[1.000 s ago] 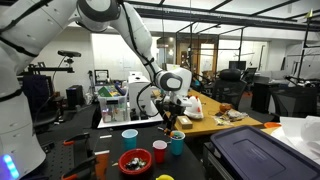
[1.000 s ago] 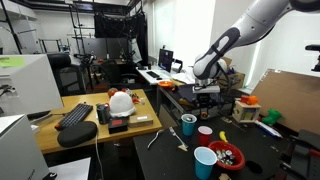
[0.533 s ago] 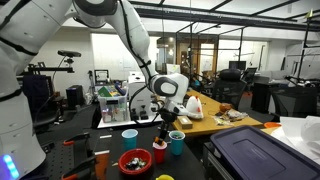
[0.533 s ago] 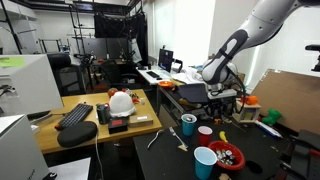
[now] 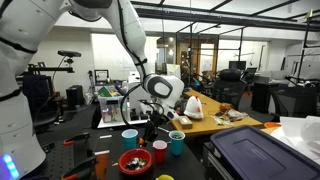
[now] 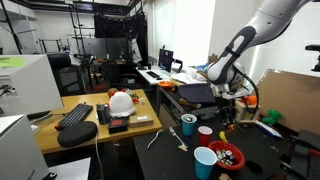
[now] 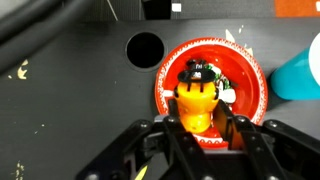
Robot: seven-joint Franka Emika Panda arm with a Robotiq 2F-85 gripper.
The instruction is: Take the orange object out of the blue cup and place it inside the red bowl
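Hand [image 7: 200, 122] comes into the wrist view from the bottom edge, its dark fingers [image 7: 172, 128] drawn in narrow around the orange object [image 7: 197, 98], one on each side and touching it. The fingers and much of their linkage show there, and the picture is soft, so the exact contact is hard to read. In both exterior views the hand [image 5: 153, 124] [image 6: 228, 112] hangs low over the group of containers, and what it holds is too small and too shaded to make out. The dark tabletop [image 7: 60, 100] fills most of the wrist view, with a round black hole [image 7: 146, 47] in it beside the bowl. The red bowl [image 7: 164, 92] lies directly under the hand, and its near part is hidden behind the fingers and the orange object. Small dark, white and green bits lie inside, too blurred to name. In the exterior views the red bowl [image 5: 122, 162] [image 6: 240, 155] sits close to the cups. A turquoise cup [image 7: 300, 75] is cut off by the right edge of the wrist view, and which cup it is cannot be told. The blue cup [image 5: 177, 143] [image 6: 189, 125] stands upright apart from the bowl, next to the red cup [image 5: 159, 151] [image 6: 205, 133], its inside partly visible. The orange object is above the bowl's middle, and whether it touches the bowl cannot be told.
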